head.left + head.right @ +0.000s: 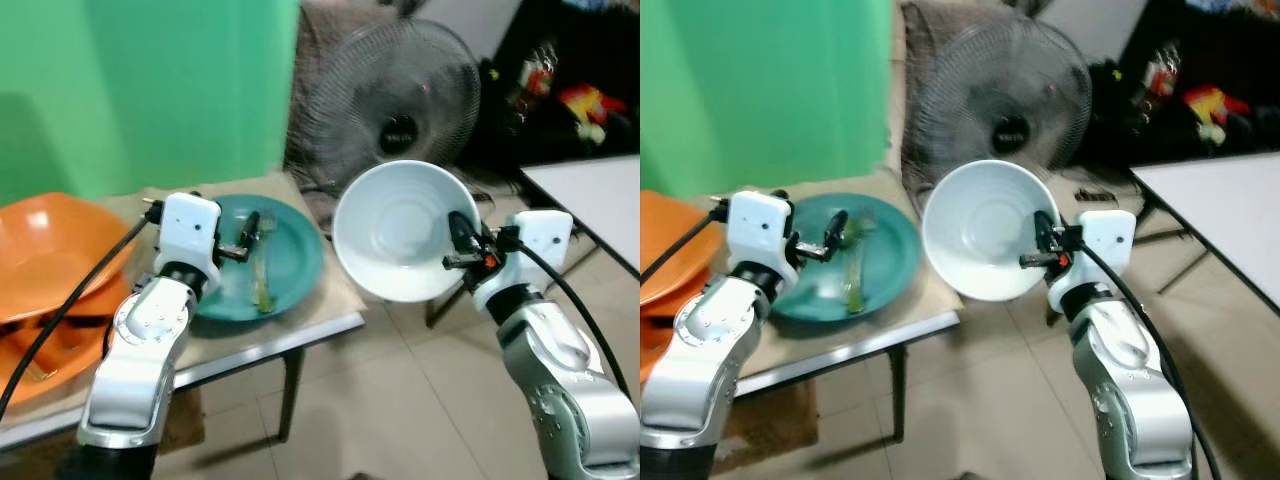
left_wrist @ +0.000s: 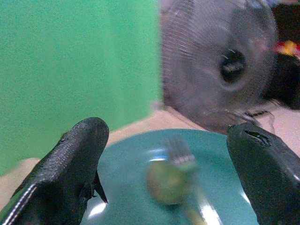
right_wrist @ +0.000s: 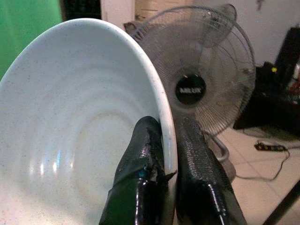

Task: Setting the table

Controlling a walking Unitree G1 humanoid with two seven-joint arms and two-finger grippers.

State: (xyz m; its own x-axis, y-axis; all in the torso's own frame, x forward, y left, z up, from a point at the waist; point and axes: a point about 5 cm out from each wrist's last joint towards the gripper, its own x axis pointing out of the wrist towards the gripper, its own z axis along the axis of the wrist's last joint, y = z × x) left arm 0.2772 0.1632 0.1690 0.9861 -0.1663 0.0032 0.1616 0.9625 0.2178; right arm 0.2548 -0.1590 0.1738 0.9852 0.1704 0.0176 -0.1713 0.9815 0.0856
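right hand (image 1: 458, 243): pinches white bowl (image 1: 395, 232) by its rim, held tilted in air beside table (image 1: 300, 335) | left hand (image 1: 248, 237): fingers spread above teal plate (image 1: 290, 262) bearing fork (image 1: 262, 270)

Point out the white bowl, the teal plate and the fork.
white bowl (image 1: 400, 225), left eye view, centre of its inner surface.
teal plate (image 1: 295, 262), left eye view, bare right part of its surface.
fork (image 1: 262, 280), left eye view, middle of its handle.

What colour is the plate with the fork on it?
The plate is teal, clearest in the left eye view.
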